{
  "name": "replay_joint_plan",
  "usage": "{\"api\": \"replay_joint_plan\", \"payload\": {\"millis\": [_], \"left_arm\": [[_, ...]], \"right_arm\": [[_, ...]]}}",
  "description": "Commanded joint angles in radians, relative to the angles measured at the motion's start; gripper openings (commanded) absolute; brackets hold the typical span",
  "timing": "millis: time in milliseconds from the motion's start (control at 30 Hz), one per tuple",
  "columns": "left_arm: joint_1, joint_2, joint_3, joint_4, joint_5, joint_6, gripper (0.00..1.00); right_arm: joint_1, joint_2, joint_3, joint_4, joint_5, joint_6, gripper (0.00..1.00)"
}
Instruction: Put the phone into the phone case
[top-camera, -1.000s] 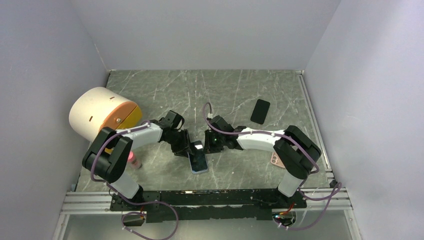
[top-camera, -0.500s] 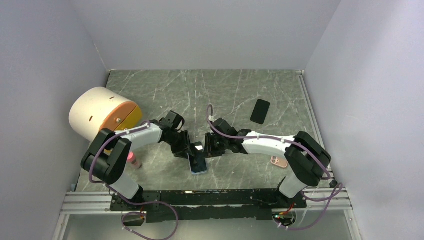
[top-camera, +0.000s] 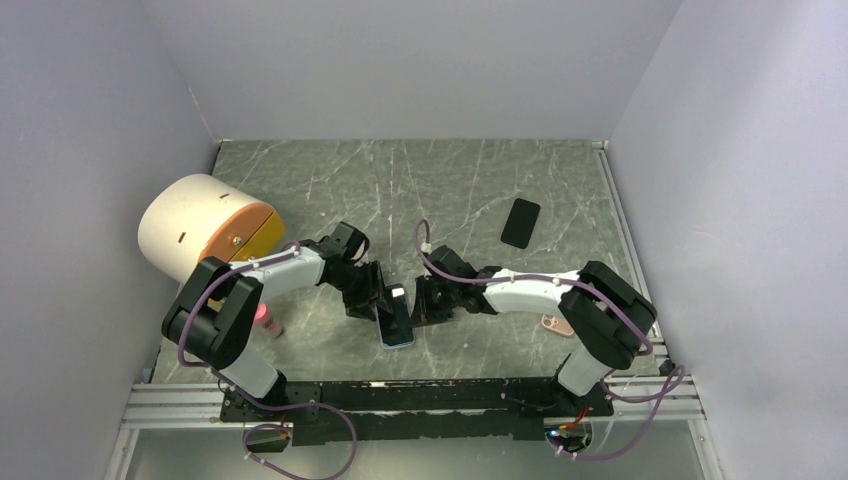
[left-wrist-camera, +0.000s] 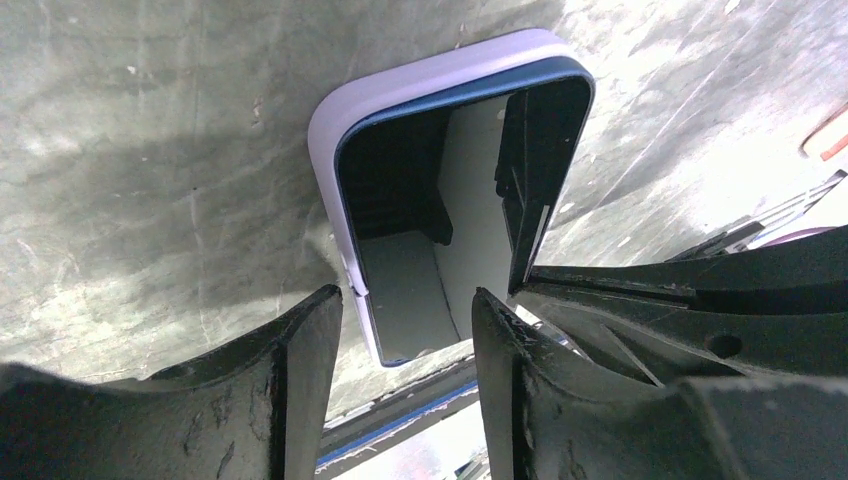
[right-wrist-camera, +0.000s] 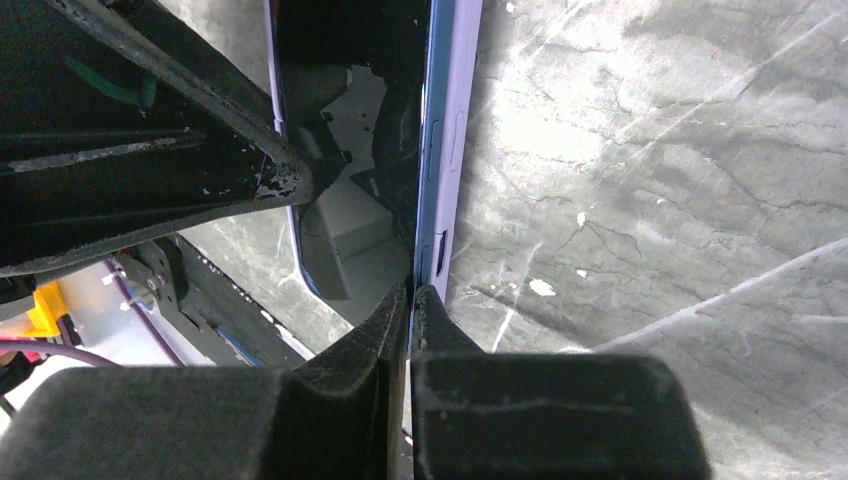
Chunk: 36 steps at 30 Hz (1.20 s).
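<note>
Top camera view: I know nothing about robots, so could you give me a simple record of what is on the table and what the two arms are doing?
phone: blue-edged phone, lying on the table between the two grippers
case: lilac case, wrapped round the phone's far end
left gripper: open, fingers apart at the phone's left long edge; contact unclear
right gripper: shut, tips against the phone's long edge
elsewhere: black slab far right; white and orange drum far left
</note>
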<state>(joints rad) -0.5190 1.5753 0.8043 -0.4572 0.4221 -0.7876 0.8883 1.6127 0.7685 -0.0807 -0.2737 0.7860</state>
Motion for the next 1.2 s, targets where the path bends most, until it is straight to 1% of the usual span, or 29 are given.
{"api": "replay_joint_plan", "payload": {"millis": [0, 167, 300, 500, 667, 767, 967, 1033, 1167], "left_arm": [[-0.004, -0.023, 0.014, -0.041, 0.004, 0.004, 0.56], [-0.006, -0.013, 0.027, -0.074, -0.004, 0.014, 0.54], [-0.005, -0.009, 0.024, -0.069, 0.005, 0.017, 0.53], [-0.005, -0.002, 0.02, -0.07, -0.001, 0.024, 0.5], [-0.006, 0.012, 0.035, -0.106, -0.039, 0.028, 0.48], [-0.006, 0.014, 0.041, -0.105, -0.033, 0.026, 0.48], [-0.005, 0.012, 0.056, -0.109, -0.027, 0.027, 0.48], [-0.006, 0.014, 0.056, -0.101, -0.014, 0.027, 0.47], [-0.006, 0.017, 0.059, -0.097, -0.006, 0.018, 0.45]], "right_arm": [[0.051, 0.071, -0.018, -0.044, 0.068, 0.009, 0.04], [0.105, 0.107, 0.001, -0.107, 0.139, 0.024, 0.01], [0.131, 0.116, -0.022, -0.105, 0.168, 0.052, 0.0], [0.143, 0.117, 0.015, -0.163, 0.243, 0.05, 0.0], [0.145, 0.118, 0.083, -0.257, 0.33, 0.024, 0.0], [0.16, 0.132, 0.08, -0.25, 0.351, 0.028, 0.0], [0.211, 0.166, 0.106, -0.292, 0.428, 0.024, 0.01], [0.212, 0.143, 0.106, -0.288, 0.434, 0.024, 0.03], [0.201, 0.047, 0.121, -0.275, 0.448, 0.019, 0.14]]}}
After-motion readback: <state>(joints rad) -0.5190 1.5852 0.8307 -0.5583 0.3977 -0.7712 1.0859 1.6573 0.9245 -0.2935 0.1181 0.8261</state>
